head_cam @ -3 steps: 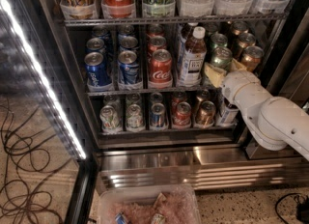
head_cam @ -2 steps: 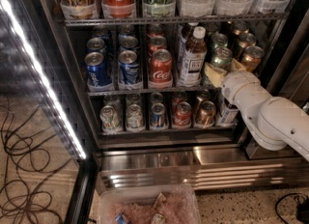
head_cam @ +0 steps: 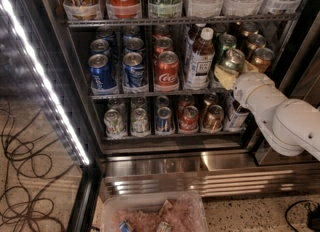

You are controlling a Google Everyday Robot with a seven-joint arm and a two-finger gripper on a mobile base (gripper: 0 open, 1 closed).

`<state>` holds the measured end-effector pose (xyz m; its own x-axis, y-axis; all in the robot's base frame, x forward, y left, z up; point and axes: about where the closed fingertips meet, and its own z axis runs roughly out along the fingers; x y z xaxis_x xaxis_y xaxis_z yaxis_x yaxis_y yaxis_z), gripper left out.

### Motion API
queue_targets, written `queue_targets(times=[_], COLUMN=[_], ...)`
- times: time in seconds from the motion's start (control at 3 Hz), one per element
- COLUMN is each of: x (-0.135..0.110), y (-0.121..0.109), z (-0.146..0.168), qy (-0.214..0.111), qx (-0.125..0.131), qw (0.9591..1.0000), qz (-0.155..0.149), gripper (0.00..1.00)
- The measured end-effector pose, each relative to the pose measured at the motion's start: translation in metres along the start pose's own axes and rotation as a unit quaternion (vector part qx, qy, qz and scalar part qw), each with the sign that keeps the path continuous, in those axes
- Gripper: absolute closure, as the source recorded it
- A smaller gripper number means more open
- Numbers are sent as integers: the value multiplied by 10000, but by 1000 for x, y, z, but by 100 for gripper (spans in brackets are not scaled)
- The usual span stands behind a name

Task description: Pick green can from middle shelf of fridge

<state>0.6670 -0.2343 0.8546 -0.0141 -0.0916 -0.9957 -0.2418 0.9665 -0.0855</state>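
Note:
The fridge (head_cam: 165, 168) stands open with its dark interior in view. On the middle shelf (head_cam: 150, 94) a row of green cans runs back at the right. The front green can (head_cam: 231, 60), shiny with a silver top, sits slightly tilted at the shelf's front edge. My gripper (head_cam: 236, 73) on the white arm (head_cam: 280, 118) reaches in from the right. Its pale fingers (head_cam: 223, 77) sit on both sides of that can and are shut on it.
Blue cans (head_cam: 101, 71), a red can (head_cam: 167, 70), a brown bottle (head_cam: 199, 58) and bronze cans (head_cam: 262, 56) share the shelf. Tall cans and water bottles stand above, small cans (head_cam: 165, 118) below. The lit glass door (head_cam: 40, 76) is left; a plastic bin (head_cam: 155, 216) and cables (head_cam: 25, 176) are on the floor.

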Motion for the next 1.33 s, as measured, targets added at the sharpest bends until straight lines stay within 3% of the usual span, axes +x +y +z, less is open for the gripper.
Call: queue_targets(times=[0.33,0.67,1.0,1.33], x=[-27,-52,-78,-93], y=[-8,-7,-2,28], z=[-17,-32,-43,-46], qy=[-241,-451,-520,-180], qx=[-121,-403,-873,-1565], qw=[9996,9982,9946,9869], qz=[-23,56,205,340], gripper=[100,100,100,100])
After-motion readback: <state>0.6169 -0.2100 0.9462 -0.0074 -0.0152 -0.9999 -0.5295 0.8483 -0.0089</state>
